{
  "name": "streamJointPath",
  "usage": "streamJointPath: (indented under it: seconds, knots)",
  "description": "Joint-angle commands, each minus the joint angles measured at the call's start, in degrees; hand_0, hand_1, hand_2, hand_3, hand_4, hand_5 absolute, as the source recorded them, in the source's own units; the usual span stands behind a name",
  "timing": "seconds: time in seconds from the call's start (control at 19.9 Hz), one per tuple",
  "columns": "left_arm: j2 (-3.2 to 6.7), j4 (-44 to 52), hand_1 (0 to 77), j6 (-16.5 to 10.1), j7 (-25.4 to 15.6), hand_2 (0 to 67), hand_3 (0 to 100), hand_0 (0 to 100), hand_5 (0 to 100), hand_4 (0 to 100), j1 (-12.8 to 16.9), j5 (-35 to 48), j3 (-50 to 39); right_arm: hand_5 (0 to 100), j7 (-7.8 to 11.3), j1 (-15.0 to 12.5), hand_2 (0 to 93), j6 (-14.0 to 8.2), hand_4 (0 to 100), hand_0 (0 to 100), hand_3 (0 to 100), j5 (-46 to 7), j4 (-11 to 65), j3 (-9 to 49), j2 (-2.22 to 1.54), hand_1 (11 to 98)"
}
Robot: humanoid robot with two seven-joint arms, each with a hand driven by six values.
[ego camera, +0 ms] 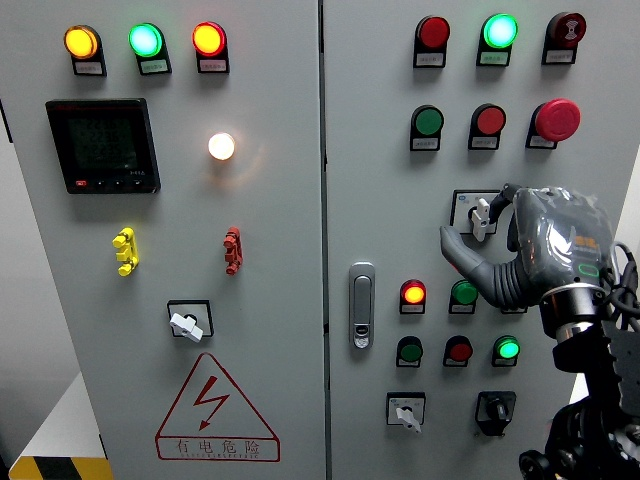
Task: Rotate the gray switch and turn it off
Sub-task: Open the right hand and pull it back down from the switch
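One right hand (545, 245) touches gray switch (481, 216) — lever near-vertical, tilted slightly.

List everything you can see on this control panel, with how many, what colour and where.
Top-left lamps: three, amber, green, red, left door top.
Meter display: one, black, left door upper left.
White lamp: one, lit, beside the meter.
Handles: two, yellow and red, left door middle.
Gray switch: one, right door, at the robot hand.
Other rotary switches: three, two gray, one black, lower on the doors.
Emergency stop: one, red, right door upper right.
Door latch: one, silver, right door's left edge.
Warning triangle: one, red, left door bottom.
Robot hand: right one, gray, fingers at the gray switch.
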Motion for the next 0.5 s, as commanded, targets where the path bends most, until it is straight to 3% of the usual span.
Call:
streamJointPath:
  seconds: [0.0, 0.2, 0.3, 0.4, 0.45]
  knots:
    - [0.00, 0.0, 0.0, 0.0, 0.0, 12.3, 22, 34, 12, 12, 0.0, 0.0, 0.0, 90, 0.09, -0.8, 56.1, 0.0, 100, 0, 89, 0.0, 1.3, 0.4, 0.01, 25.8]
    - [0.09, 0.0, 0.0, 0.0, 0.0, 12.3, 22, 34, 12, 12, 0.0, 0.0, 0.0, 89, 0.62, -3.3, 54.6, -0.2, 100, 0, 88, 0.0, 4.6, 0.7, 0.01, 26.2]
    - [0.09, 0.0, 0.0, 0.0, 0.0, 12.3, 22, 34, 12, 12, 0.0, 0.0, 0.0, 89, 0.71, -4.4, 52.5, -0.3, 98, 0, 83, 0.1, 6.3, 0.7, 0.01, 26.2]
    - [0.09, 0.0, 0.0, 0.0, 0.0, 12.2, 22, 34, 12, 12, 0.1, 0.0, 0.0, 91, 1.67, -5.2, 51.1, -0.2, 78, 0, 84, 0.1, 8.0, 0.9, -0.08, 26.2]
    - [0.09, 0.0, 0.0, 0.0, 0.0, 12.2, 22, 34, 12, 12, 0.0, 0.0, 0.0, 90, 3.94, -5.5, 50.3, -0.3, 75, 0, 83, -0.4, 8.8, 1.2, -0.08, 26.2]
